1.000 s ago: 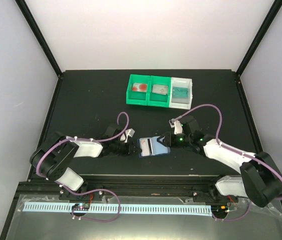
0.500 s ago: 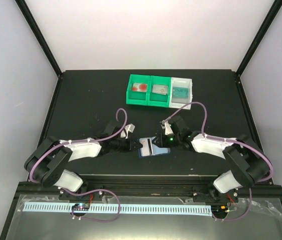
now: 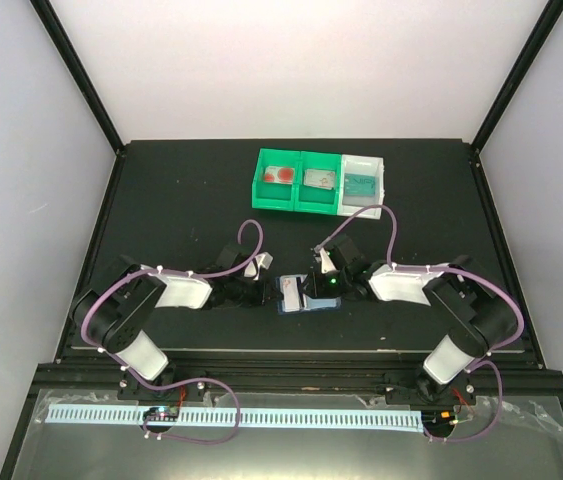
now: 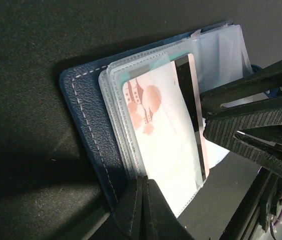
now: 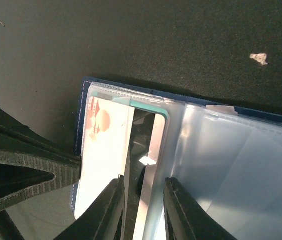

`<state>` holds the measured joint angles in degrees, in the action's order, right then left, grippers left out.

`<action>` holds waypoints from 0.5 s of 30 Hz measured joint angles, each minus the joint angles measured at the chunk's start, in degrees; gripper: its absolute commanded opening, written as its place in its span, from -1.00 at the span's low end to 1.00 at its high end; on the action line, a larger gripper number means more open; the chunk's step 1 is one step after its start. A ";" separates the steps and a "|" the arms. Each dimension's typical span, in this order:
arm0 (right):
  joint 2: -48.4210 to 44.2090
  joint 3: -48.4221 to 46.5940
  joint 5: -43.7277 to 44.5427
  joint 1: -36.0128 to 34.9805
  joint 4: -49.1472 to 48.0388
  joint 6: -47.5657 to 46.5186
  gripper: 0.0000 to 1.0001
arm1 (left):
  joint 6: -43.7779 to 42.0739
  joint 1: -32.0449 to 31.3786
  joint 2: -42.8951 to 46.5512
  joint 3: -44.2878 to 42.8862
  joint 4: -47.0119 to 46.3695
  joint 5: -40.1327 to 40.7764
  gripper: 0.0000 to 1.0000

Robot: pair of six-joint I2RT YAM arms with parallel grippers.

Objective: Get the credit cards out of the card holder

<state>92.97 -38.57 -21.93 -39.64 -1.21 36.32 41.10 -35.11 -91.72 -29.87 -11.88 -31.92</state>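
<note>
The left pincer (image 4: 142, 206) is closed tight at the left edge of the card holder (image 4: 85, 130). The right pincer (image 5: 143, 212) is set narrow, straddling the striped edge of the white credit card (image 4: 156, 135). A grip cannot be confirmed. The card holder is laid open on the desk (image 3: 181, 200), near centre, between both arms.

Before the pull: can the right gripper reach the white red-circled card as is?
Probably yes: the right gripper sits over the white card, jaws apart. The left gripper, shut, seems to pin the card holder edge. The card is in a clear sleeve.
</note>
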 measured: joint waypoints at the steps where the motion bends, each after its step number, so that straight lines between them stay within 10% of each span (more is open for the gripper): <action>1: 0.11 -0.02 0.13 -0.13 -0.11 0.02 -0.53 | -0.20 0.00 -0.11 -0.02 -0.04 0.17 -0.96; 15: 1.33 -0.11 1.01 -0.48 -1.46 0.02 -0.80 | -1.70 0.00 -0.48 -0.02 -0.20 0.76 -0.97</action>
<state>94.30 -38.68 -20.93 -40.12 -2.68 36.34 39.40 -35.11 -92.20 -29.89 -12.08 -31.16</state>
